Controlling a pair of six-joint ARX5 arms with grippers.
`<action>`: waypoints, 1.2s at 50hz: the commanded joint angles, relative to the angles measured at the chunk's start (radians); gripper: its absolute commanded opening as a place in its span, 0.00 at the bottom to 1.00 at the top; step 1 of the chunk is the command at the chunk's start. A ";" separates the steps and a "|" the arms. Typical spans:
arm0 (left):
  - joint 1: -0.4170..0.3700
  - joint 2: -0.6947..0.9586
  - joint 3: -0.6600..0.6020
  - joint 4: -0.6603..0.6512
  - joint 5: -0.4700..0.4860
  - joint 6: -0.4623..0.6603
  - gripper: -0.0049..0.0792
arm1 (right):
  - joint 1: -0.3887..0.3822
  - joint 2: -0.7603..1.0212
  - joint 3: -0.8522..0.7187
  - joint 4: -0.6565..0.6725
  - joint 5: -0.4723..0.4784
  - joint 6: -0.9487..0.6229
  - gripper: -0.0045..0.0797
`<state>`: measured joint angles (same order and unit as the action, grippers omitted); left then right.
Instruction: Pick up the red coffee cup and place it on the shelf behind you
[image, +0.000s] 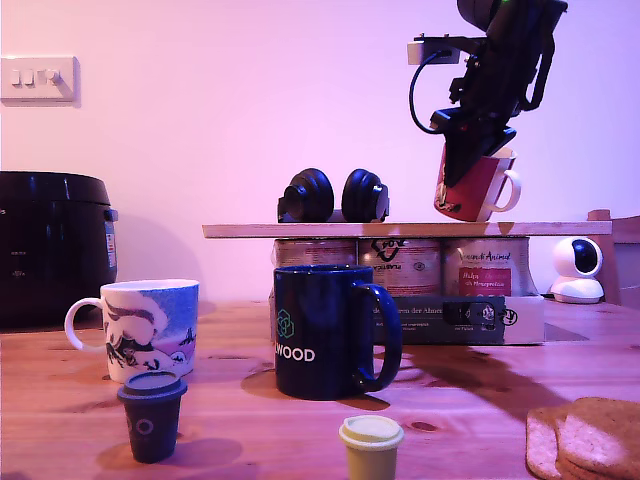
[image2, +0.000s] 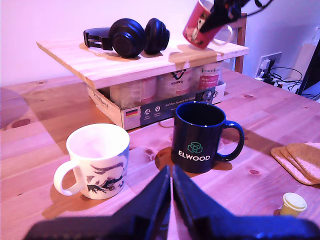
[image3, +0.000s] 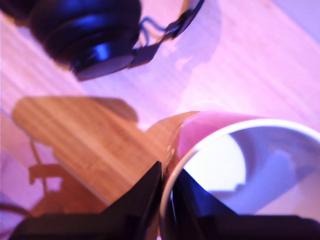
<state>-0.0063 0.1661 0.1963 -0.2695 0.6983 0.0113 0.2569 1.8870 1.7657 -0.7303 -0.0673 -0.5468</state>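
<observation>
1. At the exterior view's left a black appliance (image: 52, 245) stands against the wall, under a white wall switch (image: 38, 78).
2. In front of it on the wooden table (image: 470, 400) sits a white-and-blue illustrated mug (image: 145, 327), with a small dark capsule cup (image: 151, 414) just before it.
3. Near the middle stands the dark blue mug (image: 328, 330), upright, handle toward the exterior view's right; a pale capsule cup (image: 371, 447) sits closer to the camera.
4. Behind the blue mug the shelf (image: 390, 229), a pale wooden plank, lies across three tins (image: 405, 265) set in a cardboard tray (image: 470, 320).
5. Black headphones (image: 333, 195) rest on the plank near its middle.
6. Toward the shelf's end at the exterior view's right, the red coffee cup (image: 470, 187) hangs tilted, its base touching or just above the plank; which, the pictures do not settle.
7. The second gripper (image3: 165, 192) pinches the cup's rim, one finger inside the white interior and one outside the red wall.
8. The first gripper (image2: 170, 192) hovers low over the table before the two mugs, its fingers pressed together on nothing.
9. At the exterior view's far right stand a small white camera (image: 577, 268) and, nearer, a stack of cork coasters (image: 590, 435).
</observation>
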 joint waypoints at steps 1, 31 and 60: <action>-0.003 0.004 -0.013 0.005 0.002 0.008 0.03 | 0.002 -0.012 0.047 0.008 0.000 0.000 0.06; -0.003 0.004 -0.013 0.007 0.028 0.008 0.03 | -0.010 0.008 0.050 -0.055 -0.005 -0.003 0.10; -0.003 0.004 -0.013 0.008 0.028 0.008 0.03 | -0.010 0.020 0.050 -0.030 -0.003 -0.003 0.25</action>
<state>-0.0063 0.1661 0.1963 -0.2691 0.7242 0.0113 0.2485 1.8999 1.8107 -0.7628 -0.0689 -0.5503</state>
